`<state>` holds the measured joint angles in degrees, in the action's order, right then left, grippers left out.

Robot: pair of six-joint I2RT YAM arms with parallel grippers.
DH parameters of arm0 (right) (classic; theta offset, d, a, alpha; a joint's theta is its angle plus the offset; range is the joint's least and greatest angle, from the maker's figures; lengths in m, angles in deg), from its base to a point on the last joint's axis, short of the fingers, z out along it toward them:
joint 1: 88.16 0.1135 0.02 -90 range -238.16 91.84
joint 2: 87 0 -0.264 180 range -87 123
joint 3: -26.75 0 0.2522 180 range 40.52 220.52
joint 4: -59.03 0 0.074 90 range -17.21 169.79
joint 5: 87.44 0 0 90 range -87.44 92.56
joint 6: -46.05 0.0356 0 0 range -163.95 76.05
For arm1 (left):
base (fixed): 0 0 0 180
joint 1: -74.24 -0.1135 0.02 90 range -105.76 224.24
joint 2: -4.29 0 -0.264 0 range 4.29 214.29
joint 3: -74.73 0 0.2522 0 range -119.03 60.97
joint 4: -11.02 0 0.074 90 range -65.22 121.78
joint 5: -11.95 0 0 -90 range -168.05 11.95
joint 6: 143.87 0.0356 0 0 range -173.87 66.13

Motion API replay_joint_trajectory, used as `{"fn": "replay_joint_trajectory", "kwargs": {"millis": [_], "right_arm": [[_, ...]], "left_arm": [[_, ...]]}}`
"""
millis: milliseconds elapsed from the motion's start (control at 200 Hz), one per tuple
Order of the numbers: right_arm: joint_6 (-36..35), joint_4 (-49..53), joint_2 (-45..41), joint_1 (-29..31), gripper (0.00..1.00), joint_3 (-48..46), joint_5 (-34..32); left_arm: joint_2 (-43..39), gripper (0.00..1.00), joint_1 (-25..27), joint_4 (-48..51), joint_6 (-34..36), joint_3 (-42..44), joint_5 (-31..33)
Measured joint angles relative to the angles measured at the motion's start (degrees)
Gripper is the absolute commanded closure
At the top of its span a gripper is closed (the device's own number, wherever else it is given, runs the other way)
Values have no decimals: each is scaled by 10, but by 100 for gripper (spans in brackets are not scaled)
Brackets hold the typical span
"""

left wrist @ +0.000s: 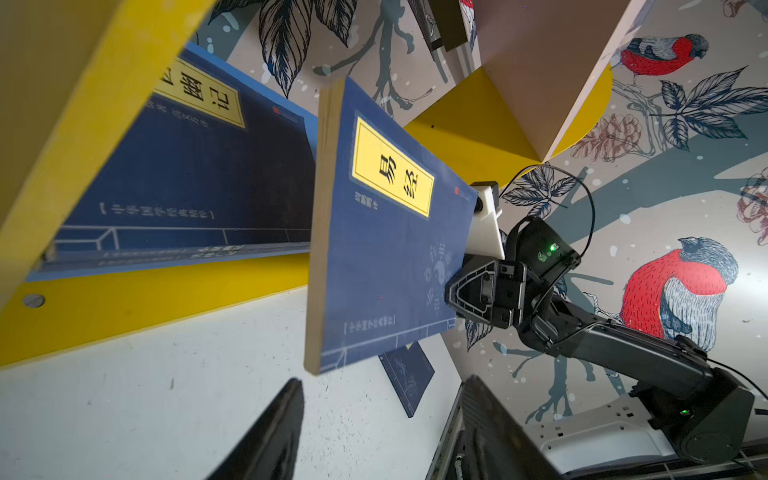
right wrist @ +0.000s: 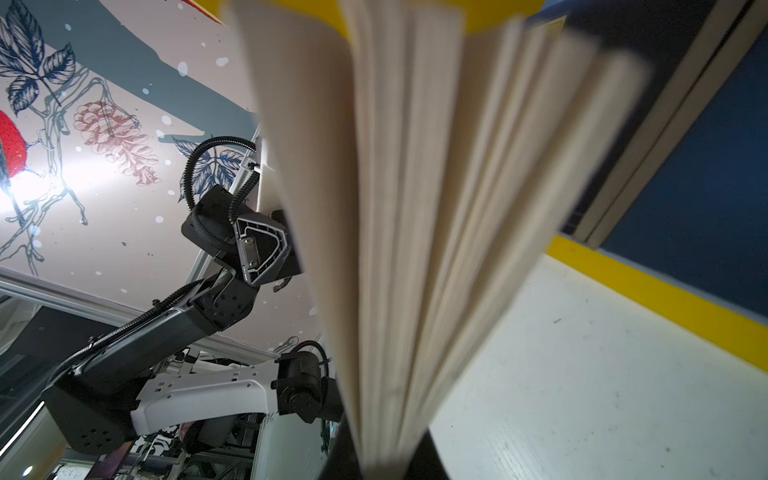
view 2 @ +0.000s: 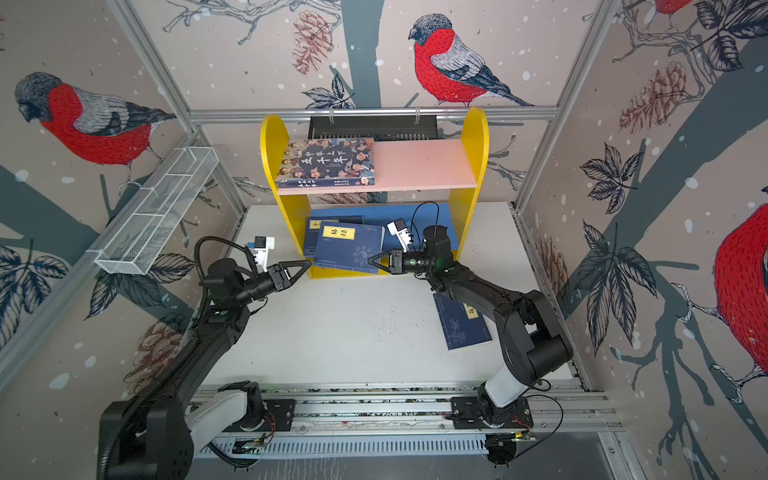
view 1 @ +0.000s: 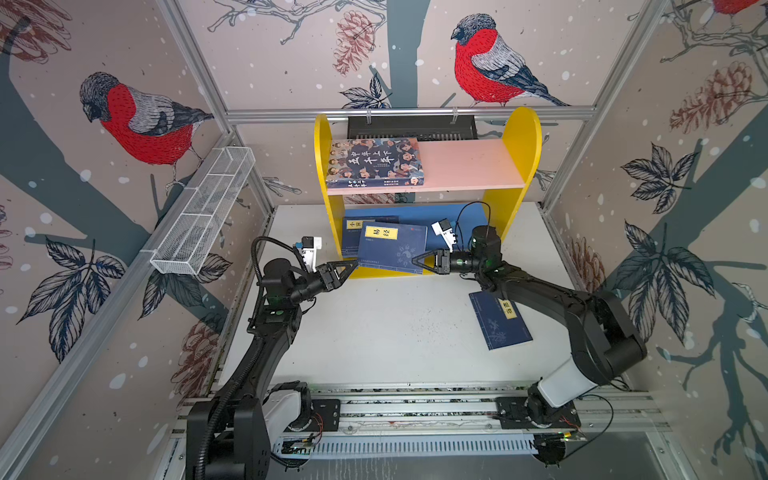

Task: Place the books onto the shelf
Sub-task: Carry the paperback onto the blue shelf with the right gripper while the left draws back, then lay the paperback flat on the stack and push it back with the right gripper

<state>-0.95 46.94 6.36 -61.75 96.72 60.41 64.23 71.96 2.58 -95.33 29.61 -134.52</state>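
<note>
Your right gripper point(view 1: 417, 262) is clenched on the right edge of the held navy book point(view 1: 392, 249). It holds the book tilted at the front of the shelf point(view 1: 521, 137), over the shelved navy books point(view 1: 352, 235) on the blue lower board. Your left gripper point(view 1: 351, 268) stands released just beside the held book's left edge. The illustrated book point(view 1: 374, 162) lies on the pink board, and a loose navy book point(view 1: 498, 328) lies on the table point(view 1: 395, 332), near right.

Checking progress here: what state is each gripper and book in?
left gripper: open, empty.
right gripper: shut on held book.
held book: lifted, tilted, at front of the shelf.
illustrated book: flat on pink upper board.
lower-board book: leaning upright on blue board.
table book: flat on table, unshelved.
</note>
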Motion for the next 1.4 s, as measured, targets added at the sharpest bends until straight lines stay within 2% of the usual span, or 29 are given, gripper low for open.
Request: {"fn": "replay_joint_trajectory", "kwargs": {"millis": [155,405,1050,1400], "right_arm": [[-39,74,56,-10,99,78,7],[-48,116,132,-6,99,172,24],[-54,208,263,0,97,358,38],[-72,257,278,3,98,394,50]], "left_arm": [[-7,39,-4,58,46,-21,18],[-17,39,-8,116,99,-38,42],[-19,39,-8,123,103,-43,40],[-23,38,-9,123,103,-39,39]]}}
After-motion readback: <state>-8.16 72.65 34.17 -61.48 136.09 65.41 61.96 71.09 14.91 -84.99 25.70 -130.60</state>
